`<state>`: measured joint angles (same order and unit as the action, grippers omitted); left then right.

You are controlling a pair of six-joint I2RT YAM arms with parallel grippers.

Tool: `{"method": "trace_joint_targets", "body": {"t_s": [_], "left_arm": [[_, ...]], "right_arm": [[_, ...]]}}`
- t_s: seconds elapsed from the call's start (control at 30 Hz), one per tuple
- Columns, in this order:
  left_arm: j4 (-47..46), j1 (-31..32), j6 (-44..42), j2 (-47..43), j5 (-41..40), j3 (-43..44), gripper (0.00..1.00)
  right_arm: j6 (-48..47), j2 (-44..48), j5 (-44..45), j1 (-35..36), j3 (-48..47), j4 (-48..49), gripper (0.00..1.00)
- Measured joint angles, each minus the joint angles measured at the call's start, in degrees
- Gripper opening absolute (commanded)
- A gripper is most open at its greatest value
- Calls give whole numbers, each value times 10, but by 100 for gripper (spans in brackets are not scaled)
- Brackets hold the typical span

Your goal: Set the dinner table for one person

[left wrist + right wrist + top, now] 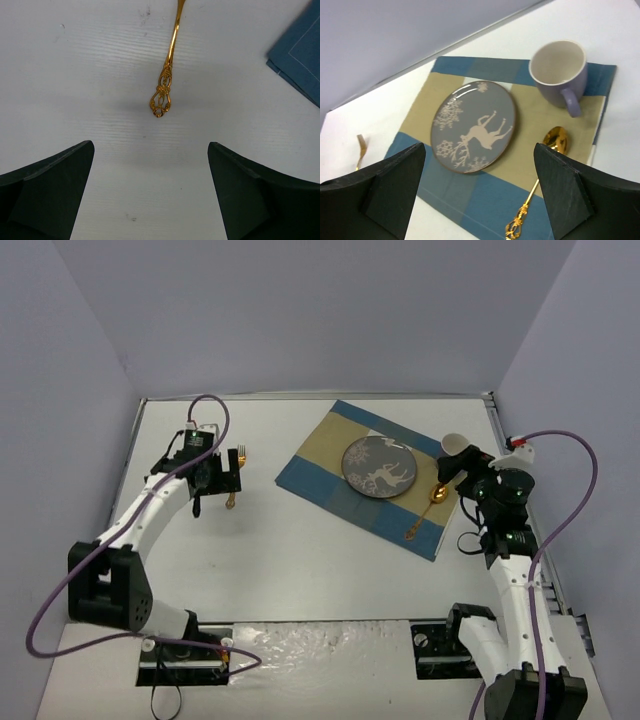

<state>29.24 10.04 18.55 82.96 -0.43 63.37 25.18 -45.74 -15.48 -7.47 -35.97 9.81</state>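
Left jaws stand wide apart and empty over the white worktop (75,65). The gold fork (161,97) handle lies just ahead, centred. Right jaws are also spread, holding nothing. Between them the gold spoon (555,140) is nearest, on the striped placemat (470,200); the deer plate (472,127) sits beyond and the mug (559,67) farthest, to the right.

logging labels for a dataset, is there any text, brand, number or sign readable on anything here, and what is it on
No readable text in any view.
plate: white reindeer and snowflake pattern only, no words.
mug, gold spoon, gold fork, placemat: no print seen.
left arm, right arm: any marking is too small to tell in the top view.
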Motion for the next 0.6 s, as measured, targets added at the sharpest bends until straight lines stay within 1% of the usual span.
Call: {"method": "trace_joint_targets", "body": {"t_s": [0.17, 0.33, 0.4, 0.47, 0.5, 0.6], "left_arm": [[-23, -11, -4, 95, 13, 61, 87], [-50, -16, -19, 200, 24, 123, 79], [-52, -16, -24, 229, 26, 137, 76], [-56, -17, -28, 256, 29, 152, 71], [-57, -17, -30, 266, 31, 158, 71], [-61, -17, -34, 290, 35, 172, 63]], "right_arm": [[8, 43, -1, 33, 2, -8, 89], [7, 55, -5, 50, 2, -11, 90], [6, 55, -6, 56, 2, -14, 90], [5, 55, -10, 61, 2, -15, 90], [4, 55, -13, 63, 2, -15, 91], [3, 58, -22, 68, 2, -16, 92]]}}
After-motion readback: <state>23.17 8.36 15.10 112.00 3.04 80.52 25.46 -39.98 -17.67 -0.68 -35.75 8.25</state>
